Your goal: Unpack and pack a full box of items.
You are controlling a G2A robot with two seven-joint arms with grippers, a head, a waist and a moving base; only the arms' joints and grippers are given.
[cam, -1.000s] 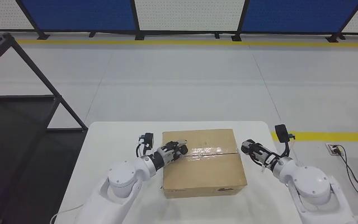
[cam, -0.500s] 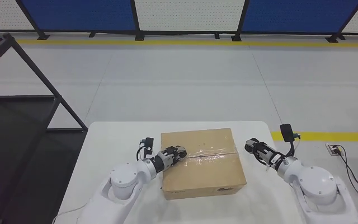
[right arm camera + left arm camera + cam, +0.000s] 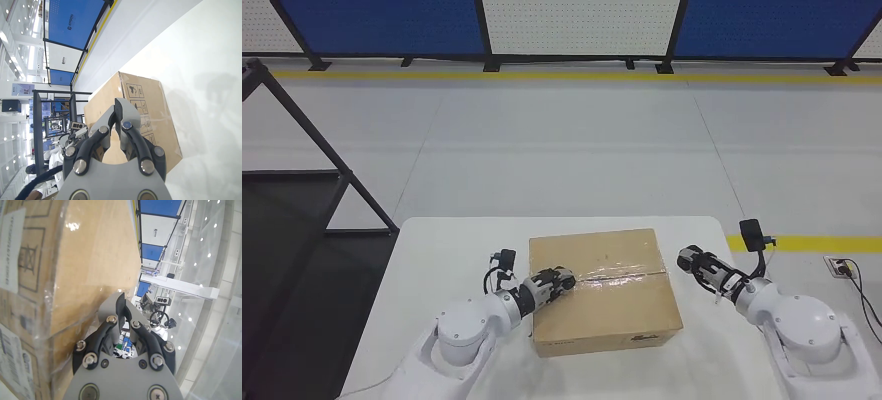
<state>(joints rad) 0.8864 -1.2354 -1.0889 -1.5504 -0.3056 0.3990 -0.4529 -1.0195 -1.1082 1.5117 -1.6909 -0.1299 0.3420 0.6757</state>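
**Sealed cardboard box (image 3: 604, 290) on a white table (image 3: 442, 260), with one arm at each side.** The box is shown standing at the middle of the table. Its top flaps are shut and joined by a strip of clear tape (image 3: 617, 271), which is run across the lid from the box's left side to its right side.

The left pincer (image 3: 560, 281) is placed over the box's left top edge, at the left end of the tape. Its fingers (image 3: 120, 308) are pressed together, and nothing can be made out between the pads. In the left wrist view the fingertips are seen just beside the lid, where the tape is wrinkled and folded down over the box's edge. Whether the tape is touched cannot be told. A white label (image 3: 13, 255) is stuck on the box's left wall.

The right pincer (image 3: 689, 262) is held just beside the box's right side, apart from the cardboard. Its fingers (image 3: 118, 113) are likewise pressed together, with nothing between them. Printed handling symbols (image 3: 139, 106) are shown on the box's right wall.

Beyond the box, well apart from it, a yellow floor line (image 3: 572, 73) and blue partition panels (image 3: 382, 25) are visible. A black rack (image 3: 292, 200) is seen to the box's left, off the table.
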